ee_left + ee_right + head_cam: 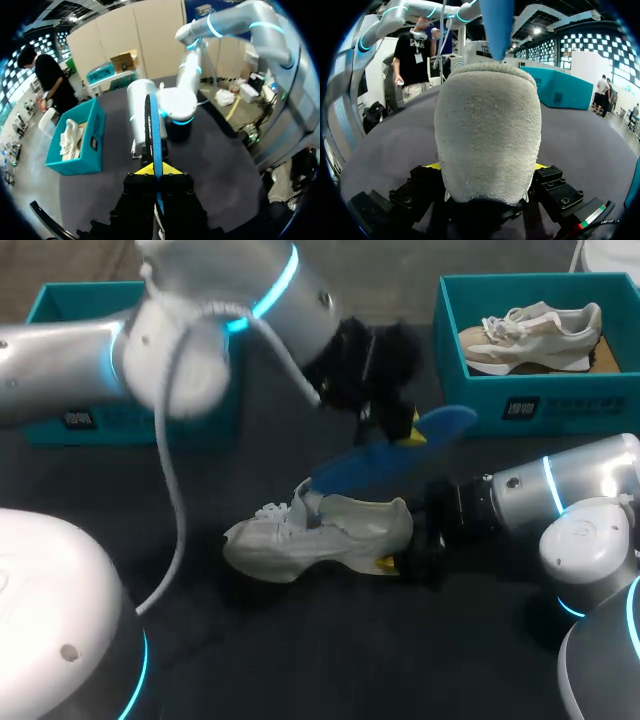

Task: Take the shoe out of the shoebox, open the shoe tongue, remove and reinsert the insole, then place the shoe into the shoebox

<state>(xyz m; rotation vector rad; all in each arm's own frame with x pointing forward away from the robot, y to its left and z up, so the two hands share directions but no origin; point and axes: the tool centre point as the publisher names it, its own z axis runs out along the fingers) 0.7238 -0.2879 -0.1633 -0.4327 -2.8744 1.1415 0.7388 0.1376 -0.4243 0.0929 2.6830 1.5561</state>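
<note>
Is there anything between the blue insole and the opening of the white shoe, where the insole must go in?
Nothing visible does. The left gripper holds the blue insole slanted above the white shoe, its lower end at the opening. The right gripper grips the heel, behind that opening.

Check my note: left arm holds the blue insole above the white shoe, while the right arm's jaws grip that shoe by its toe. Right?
One slip: the jaws of the right arm grip the white shoe by its heel, not its toe; the head view shows it. The left arm holds the blue insole above it.
</note>
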